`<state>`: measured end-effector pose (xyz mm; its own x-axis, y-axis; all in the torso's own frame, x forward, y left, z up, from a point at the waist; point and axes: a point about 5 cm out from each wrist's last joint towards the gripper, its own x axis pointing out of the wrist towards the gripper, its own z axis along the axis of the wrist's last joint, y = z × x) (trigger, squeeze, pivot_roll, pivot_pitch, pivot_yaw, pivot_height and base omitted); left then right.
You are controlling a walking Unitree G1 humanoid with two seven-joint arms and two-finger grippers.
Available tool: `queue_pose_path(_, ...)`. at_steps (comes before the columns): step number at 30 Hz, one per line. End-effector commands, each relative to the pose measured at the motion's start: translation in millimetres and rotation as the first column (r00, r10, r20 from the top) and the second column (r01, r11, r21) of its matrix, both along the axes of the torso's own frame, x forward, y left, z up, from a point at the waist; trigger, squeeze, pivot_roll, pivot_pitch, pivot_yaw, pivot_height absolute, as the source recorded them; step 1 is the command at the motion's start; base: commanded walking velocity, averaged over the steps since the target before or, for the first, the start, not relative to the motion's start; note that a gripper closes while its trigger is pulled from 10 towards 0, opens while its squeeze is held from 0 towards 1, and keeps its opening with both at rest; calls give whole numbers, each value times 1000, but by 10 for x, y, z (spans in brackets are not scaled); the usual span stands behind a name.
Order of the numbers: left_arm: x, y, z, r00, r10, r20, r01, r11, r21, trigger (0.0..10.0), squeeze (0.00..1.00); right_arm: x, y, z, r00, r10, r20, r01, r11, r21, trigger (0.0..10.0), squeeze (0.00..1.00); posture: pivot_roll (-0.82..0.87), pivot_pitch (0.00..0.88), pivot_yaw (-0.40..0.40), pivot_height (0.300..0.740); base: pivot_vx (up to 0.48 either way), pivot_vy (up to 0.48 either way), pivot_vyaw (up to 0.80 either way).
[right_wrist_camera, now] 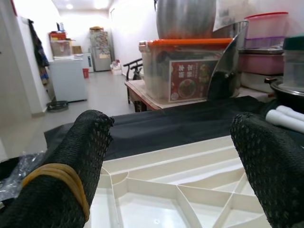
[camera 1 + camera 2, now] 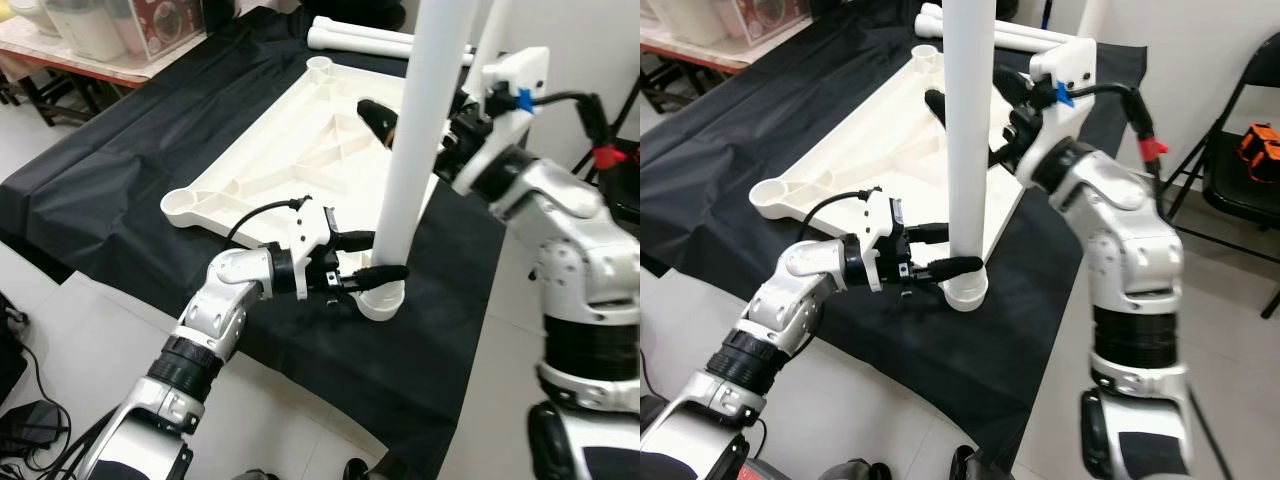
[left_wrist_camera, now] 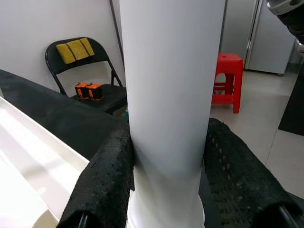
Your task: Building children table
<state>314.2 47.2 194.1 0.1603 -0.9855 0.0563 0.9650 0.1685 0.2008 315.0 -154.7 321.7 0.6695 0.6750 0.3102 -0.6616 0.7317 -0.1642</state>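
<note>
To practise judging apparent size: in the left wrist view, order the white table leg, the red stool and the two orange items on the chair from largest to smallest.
1. white table leg, though it is nearest the camera
2. red stool
3. orange items on the black chair

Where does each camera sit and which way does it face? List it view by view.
Left eye: head, looking down at the tabletop on black cloth; both arms show.
Right eye: same scene, shifted sideways.
Left wrist: along the left gripper, jaws shut on the table leg, chair beyond.
Right wrist: along the open right gripper, over the tabletop towards storage boxes.
Shared: both eyes and the left wrist see the leg.
</note>
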Motion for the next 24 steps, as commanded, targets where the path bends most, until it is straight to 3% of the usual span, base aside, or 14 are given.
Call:
queue_pose_path(1, -47, -55, -161, 998, -14, -63, 16, 999, 35, 6510, 0, -51, 77, 29, 997, 82, 12, -82, 997, 6, 10000, 0, -73, 178, 1, 740, 0, 0, 0)
queue_pose_path(3, -56, -66, -169, 998, -16, -66, 18, 999, 31, 6627, 0, -23, 6, 85, 998, 52, 19, -53, 998, 46, 10000, 0, -74, 179, -1, 740, 0, 0, 0)
queue_pose_path(4, -69, -82, -178, 998, -17, -68, 19, 1000, 24, 6941, 0, -7, -75, 171, 999, 27, 31, -30, 993, 111, 10000, 0, -76, 176, -1, 740, 0, 0, 0)
queue_pose_path(5, -83, -96, -185, 997, -18, -70, 19, 1000, 18, 7098, 0, -26, -129, 251, 998, 40, 40, -47, 983, 179, 10000, 0, -79, 176, -1, 740, 0, 0, 0)
queue_pose_path(8, -101, -116, -190, 997, -18, -73, 18, 1000, 9, 7529, 0, -95, -153, 331, 993, 101, 58, -112, 965, 238, 10000, 0, -79, 172, 0, 740, 0, 0, 0)
queue_pose_path(9, -109, -126, -189, 997, -20, -75, 21, 1000, 5, 9765, 0, -171, -117, 353, 982, 175, 73, -187, 952, 241, 10000, 0, -77, 170, 1, 740, 0, 0, 0)
queue_pose_path(11, -118, -134, -188, 997, -22, -75, 22, 1000, 3, 9961, 0, -234, -86, 363, 968, 237, 82, -250, 940, 233, 10000, 0, -77, 170, 1, 740, 0, 0, 0)
queue_pose_path(15, -121, -159, -179, 998, -5, -68, 4, 1000, -2, 10000, 0, -467, -3, 311, 880, 467, 86, -475, 864, 167, 10000, 0, -75, 162, 3, 740, 0, 0, 0)
queue_pose_path(18, -102, -160, -156, 998, 17, -60, -18, 1000, -10, 10000, 0, -535, -42, 287, 838, 540, 83, -545, 820, 175, 10000, 0, -75, 161, 0, 740, 0, 0, 0)
queue_pose_path(21, -85, -155, -134, 998, 37, -57, -38, 999, -24, 10000, 0, -567, -97, 280, 819, 567, 83, -572, 799, 188, 10000, 0, -73, 162, 0, 740, 0, 0, 0)
queue_pose_path(23, -78, -149, -125, 997, 48, -52, -50, 998, -27, 10000, 0, -585, -185, 275, 812, 578, 84, -581, 786, 212, 10000, 0, -74, 162, -2, 740, 0, 0, 0)
queue_pose_path(24, -79, -146, -123, 997, 51, -50, -52, 998, -26, 10000, 0, -576, -269, 315, 810, 577, 110, -583, 767, 267, 10000, 0, -75, 163, -2, 740, 0, 0, 0)
